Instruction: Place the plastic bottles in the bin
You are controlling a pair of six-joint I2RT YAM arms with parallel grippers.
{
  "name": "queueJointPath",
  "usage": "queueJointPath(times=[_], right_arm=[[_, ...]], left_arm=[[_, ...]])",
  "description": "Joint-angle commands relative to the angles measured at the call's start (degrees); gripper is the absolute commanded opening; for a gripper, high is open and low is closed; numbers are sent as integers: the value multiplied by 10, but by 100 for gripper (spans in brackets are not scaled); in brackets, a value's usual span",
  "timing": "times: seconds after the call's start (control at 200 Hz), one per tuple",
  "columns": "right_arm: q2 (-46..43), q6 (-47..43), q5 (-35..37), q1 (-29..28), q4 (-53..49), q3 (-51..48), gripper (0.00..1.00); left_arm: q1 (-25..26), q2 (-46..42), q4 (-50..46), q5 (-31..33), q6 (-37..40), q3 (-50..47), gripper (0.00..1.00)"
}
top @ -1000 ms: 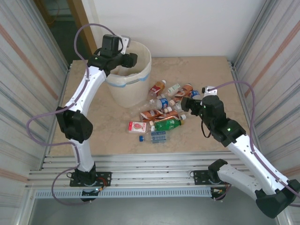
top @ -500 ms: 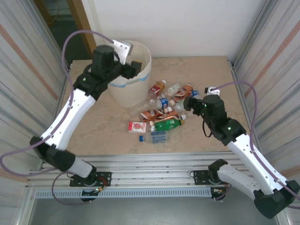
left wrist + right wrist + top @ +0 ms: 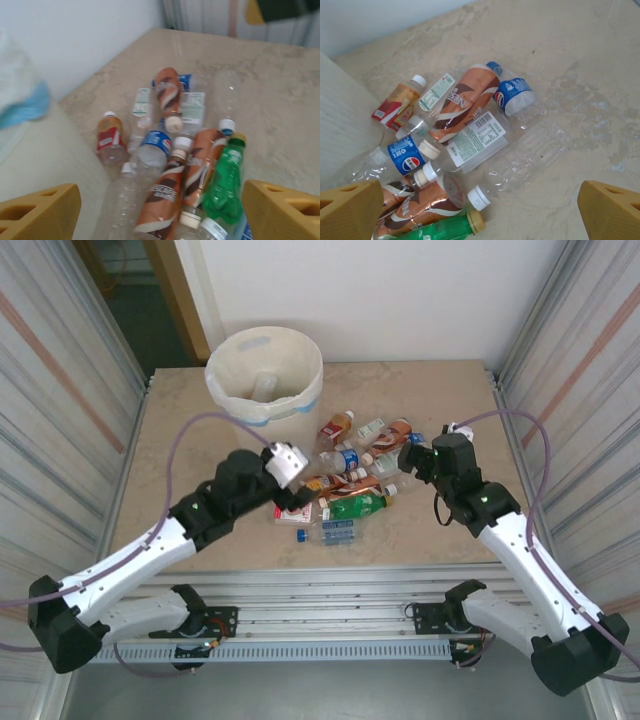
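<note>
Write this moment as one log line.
left gripper: open, empty, over pile | right gripper: open, empty, over pile | clear, green, brown plastic bottles: heaped on beige table | round cream-white bin: upright

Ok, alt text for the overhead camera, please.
A heap of plastic bottles lies on a beige table, with the left gripper and right gripper reaching in from either side. A cream bin stands behind the heap, to its left.
</note>
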State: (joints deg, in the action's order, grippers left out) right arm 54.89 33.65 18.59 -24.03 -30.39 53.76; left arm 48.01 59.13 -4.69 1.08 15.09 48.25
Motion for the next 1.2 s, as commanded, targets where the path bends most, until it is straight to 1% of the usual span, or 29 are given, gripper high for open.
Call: queueJointPath(times=[0.0,0.035,0.07,0.1,0.265,0.416,0.551,0.791,1.007,1.082,1.102,1.197], right_arm=[[13,27,-3,11,-19,27,98],[14,30,-6,14,-22,30,98],[14,31,-9,16,-23,32,98],[32,32,-10,19,-25,34,98],[43,42,-6,29,-33,31,98],[46,48,-14,35,-34,30,98],[48,51,-17,37,-36,36,98],[63,51,-33,38,-38,47,98],[75,55,-35,40,-37,52,98],[76,59,-30,40,-37,48,98],[76,60,-29,41,-37,48,98],[76,61,-32,44,-39,49,98]], left_arm=[[30,-29,111,-21,55,-69,90],[38,-32,129,-28,61,-89,95],[46,-34,138,-28,63,-104,99],[54,-34,142,-27,61,-112,99],[90,-33,162,-23,60,-168,99],[101,-37,188,-31,41,-222,99],[114,-23,209,-37,37,-252,99],[117,18,223,-33,55,-260,99],[115,86,242,-14,78,-242,99],[114,112,263,-22,82,-240,98],[112,118,271,-26,83,-240,97],[96,146,286,-62,82,-235,95]])
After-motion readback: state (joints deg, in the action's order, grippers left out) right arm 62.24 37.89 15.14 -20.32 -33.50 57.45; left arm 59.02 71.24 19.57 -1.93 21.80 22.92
